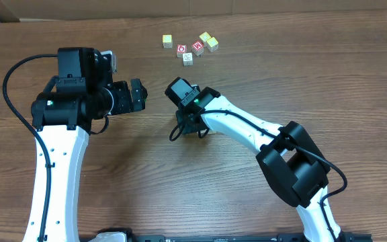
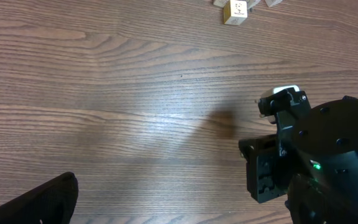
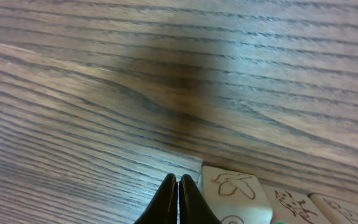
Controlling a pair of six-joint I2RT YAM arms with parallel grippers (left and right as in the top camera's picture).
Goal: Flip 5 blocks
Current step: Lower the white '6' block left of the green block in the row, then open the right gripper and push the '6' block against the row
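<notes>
Table: wood-grain top (image 1: pixel 133 181) carried both arms and every cube seen.
Right gripper: (image 3: pixel 179 194) stood about mid-table, pointing down at the wood. Its two dark fingertips were pressed together with nothing between them.
Blocks: a row of pale wooden cubes lay just to the right of those closed tips in the right wrist view.
Nearest block: (image 3: pixel 232 186) sat just beside the fingertips and showed a brown drawn mark on its pale face. Contact with the tips could not be confirmed.
Second block: (image 3: pixel 291 205) lay against the first, also brown-marked, with a trace of green at the frame's lower edge.
Third block: (image 3: pixel 344 208) was cut off by the frame, so its print was unreadable.
Block count: could not be told. From overhead the right arm hid nearly all of the row.
Left gripper: (image 1: pixel 140 94) was held left of centre, slightly farther from the near edge than the right gripper. Its jaws were spread wide and held nothing.
Whitish cube: (image 1: pixel 188 58) with dark marks lay towards the far edge, at the near side of a loose cluster.
Red-faced cubes: (image 1: pixel 181 48) and (image 1: pixel 197 47) lay just behind it.
Yellow-faced cubes: (image 1: pixel 167 41), (image 1: pixel 205 37) and (image 1: pixel 212 44) lay nearest the far edge.
</notes>
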